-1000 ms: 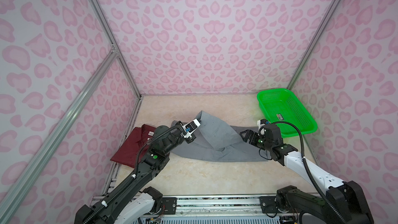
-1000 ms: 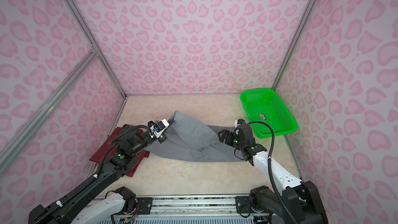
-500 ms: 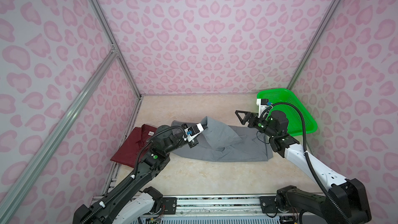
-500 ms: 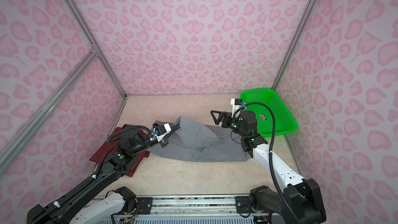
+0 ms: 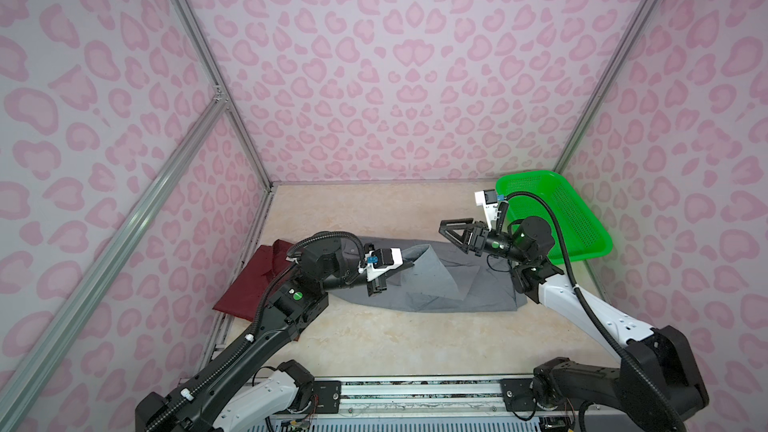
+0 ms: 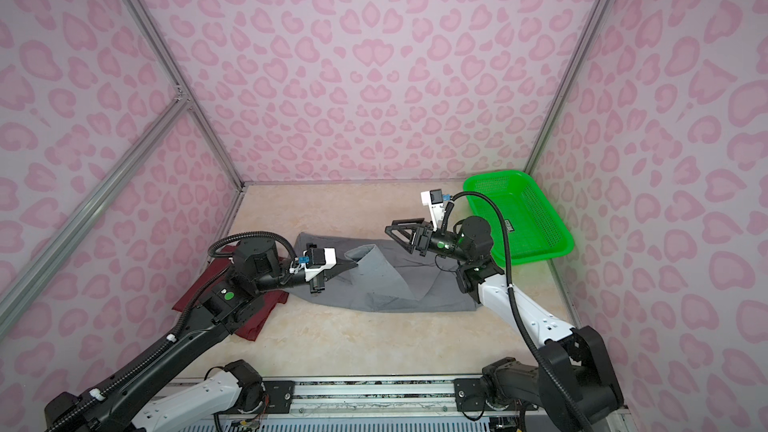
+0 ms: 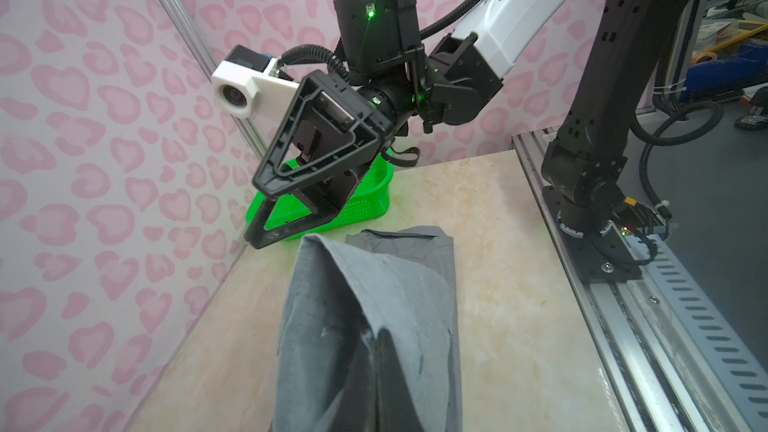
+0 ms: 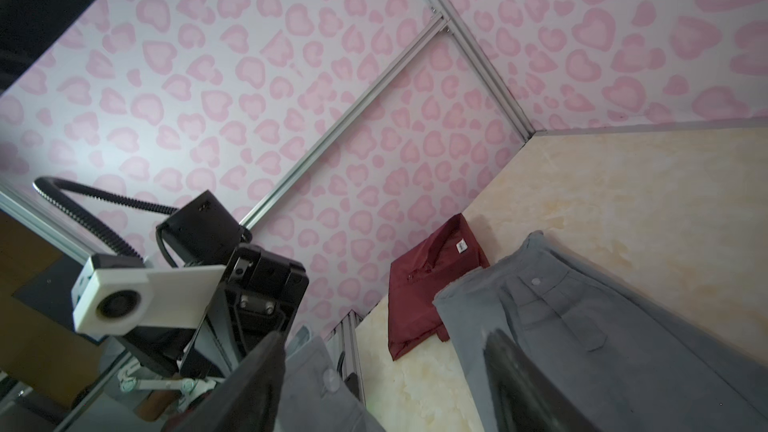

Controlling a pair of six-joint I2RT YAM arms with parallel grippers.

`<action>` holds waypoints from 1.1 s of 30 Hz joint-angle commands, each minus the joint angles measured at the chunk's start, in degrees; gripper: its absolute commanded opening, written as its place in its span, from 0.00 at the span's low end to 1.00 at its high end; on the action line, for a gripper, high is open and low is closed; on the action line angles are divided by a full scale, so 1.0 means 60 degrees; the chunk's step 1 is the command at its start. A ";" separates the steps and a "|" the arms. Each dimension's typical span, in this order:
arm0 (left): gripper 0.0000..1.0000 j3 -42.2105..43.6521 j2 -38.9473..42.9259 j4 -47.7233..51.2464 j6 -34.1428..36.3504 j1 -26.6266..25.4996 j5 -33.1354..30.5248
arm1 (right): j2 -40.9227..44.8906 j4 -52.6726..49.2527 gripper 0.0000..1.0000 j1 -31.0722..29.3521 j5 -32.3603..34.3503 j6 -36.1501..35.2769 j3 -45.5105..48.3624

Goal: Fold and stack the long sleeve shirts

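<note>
The grey shirt [image 5: 457,290] on the desk [image 5: 395,338] is judged mid-fold: its raised flap is pinched in the left hand [image 6: 347,264], the right hand [image 5: 445,227] above it is open and empty, and the flap should be laid flat next.

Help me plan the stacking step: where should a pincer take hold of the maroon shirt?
The front corner, approached from the table's open middle: the maroon shirt lies folded flat beside the left wall, and that corner lies bare, apart from the grey shirt.
</note>
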State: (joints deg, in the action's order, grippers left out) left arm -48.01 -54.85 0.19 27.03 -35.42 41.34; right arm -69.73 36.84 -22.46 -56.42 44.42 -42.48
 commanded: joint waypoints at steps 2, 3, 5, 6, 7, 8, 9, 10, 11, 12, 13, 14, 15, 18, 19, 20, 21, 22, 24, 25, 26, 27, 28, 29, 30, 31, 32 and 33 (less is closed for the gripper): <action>0.04 -0.0125 -0.0061 0.0124 0.0283 0.0005 0.0098 | 0.0871 -0.3581 0.75 -0.0600 0.0510 -0.3263 0.0084; 0.04 -0.0114 -0.0072 0.0094 0.0286 0.0007 0.0073 | 0.1101 -0.3602 0.74 -0.0731 0.0624 -0.3341 0.0213; 0.04 -0.0133 -0.0130 0.0089 0.0286 0.0001 0.0111 | 0.1549 -0.3990 0.73 -0.0961 0.0788 -0.3667 0.0399; 0.04 -0.0143 -0.0161 0.0079 0.0286 0.0008 0.0112 | 0.1686 -0.4207 0.71 -0.1106 0.0898 -0.3846 0.0426; 0.04 -0.0138 -0.0176 0.0068 0.0297 0.0011 0.0112 | 0.1769 -0.4363 0.69 -0.1261 0.0908 -0.4053 0.0446; 0.04 -0.0126 -0.0183 0.0060 0.0328 0.0012 0.0097 | 0.1793 -0.4610 0.66 -0.1414 0.1084 -0.4244 0.0444; 0.04 -0.0137 -0.0179 0.0071 0.0316 0.0003 0.0082 | 0.1786 -0.4777 0.61 -0.1477 0.1191 -0.4344 0.0423; 0.04 -0.0130 -0.0189 0.0060 0.0329 0.0013 0.0057 | 0.1791 -0.4702 0.57 -0.1501 0.1069 -0.4333 0.0470; 0.04 -0.0121 -0.0191 0.0068 0.0344 0.0013 0.0053 | 0.1806 -0.4599 0.55 -0.1501 0.1020 -0.4239 0.0555; 0.04 -0.0127 -0.0192 0.0060 0.0355 0.0014 0.0026 | 0.1808 -0.4593 0.52 -0.1510 0.1010 -0.4226 0.0602; 0.04 -0.0113 -0.0189 0.0040 0.0359 0.0026 -0.0012 | 0.1807 -0.4536 0.48 -0.1527 0.0957 -0.4205 0.0632; 0.04 -0.0094 -0.0191 0.0037 0.0359 0.0025 -0.0049 | 0.1794 -0.4489 0.43 -0.1543 0.0910 -0.4156 0.0641; 0.04 -0.0098 -0.0197 0.0042 0.0387 0.0015 -0.0084 | 0.1793 -0.4440 0.36 -0.1558 0.0838 -0.4127 0.0631; 0.04 -0.0090 -0.0225 -0.0027 0.0417 0.0042 -0.0172 | 0.1877 -0.4373 0.11 -0.1631 0.0884 -0.4115 0.0605; 0.04 -0.0113 -0.0241 -0.0033 0.0418 0.0044 -0.0241 | 0.1916 -0.4384 0.00 -0.1640 0.0955 -0.4114 0.0596; 0.04 -0.0080 -0.0259 -0.0206 0.0359 0.0058 -0.0380 | 0.1969 -0.4348 0.00 -0.1636 0.1164 -0.4080 0.0610; 0.04 -0.0065 -0.0284 -0.0420 0.0226 0.0054 -0.0599 | 0.2051 -0.4153 0.00 -0.1637 0.1354 -0.3983 0.0660; 0.06 -0.0058 -0.0291 -0.0591 0.0084 0.0047 -0.0802 | 0.2098 -0.3995 0.00 -0.1628 0.1484 -0.3881 0.0705; 0.15 -0.0116 -0.0299 -0.0833 -0.0114 0.0050 -0.1107 | 0.2290 -0.3925 0.00 -0.1615 0.2185 -0.3815 0.0629; 0.19 -0.0162 -0.0292 -0.0874 -0.0165 0.0056 -0.1132 | 0.2338 -0.3846 0.00 -0.1572 0.2440 -0.3799 0.0586; 0.27 -0.0213 -0.0298 -0.0923 -0.0274 0.0048 -0.1174 | 0.2356 -0.3832 0.00 -0.1501 0.2781 -0.3759 0.0475; 0.33 -0.0269 -0.0293 -0.0982 -0.0422 0.0052 -0.1310 | 0.2322 -0.3793 0.00 -0.1414 0.2942 -0.3707 0.0352; 0.35 -0.0318 -0.0285 -0.1026 -0.0526 0.0044 -0.1445 | 0.2240 -0.3725 0.00 -0.1282 0.3066 -0.3629 0.0188; 0.42 -0.0360 -0.0266 -0.1063 -0.0590 0.0050 -0.1599 | 0.2116 -0.3635 0.00 -0.1116 0.3185 -0.3493 0.0022; 0.50 -0.0384 -0.0218 -0.1122 -0.0766 0.0051 -0.1835 | 0.1974 -0.3554 0.00 -0.0937 0.3196 -0.3349 -0.0145; 0.63 -0.0422 -0.0132 -0.1159 -0.0935 0.0048 -0.2107 | 0.1824 -0.3487 0.00 -0.0739 0.3251 -0.3183 -0.0316; 0.77 -0.0436 -0.0005 -0.1205 -0.1033 0.0053 -0.2293 | 0.1719 -0.3434 0.00 -0.0542 0.3413 -0.3040 -0.0448; 0.98 -0.0420 0.0120 -0.1229 -0.1128 0.0046 -0.2407 | 0.1664 -0.3435 0.00 -0.0386 0.3574 -0.2974 -0.0560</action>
State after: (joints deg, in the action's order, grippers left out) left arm -49.63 -55.57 -4.25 23.38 -35.20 30.74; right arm -58.85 13.58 -26.22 -38.79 23.66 -44.64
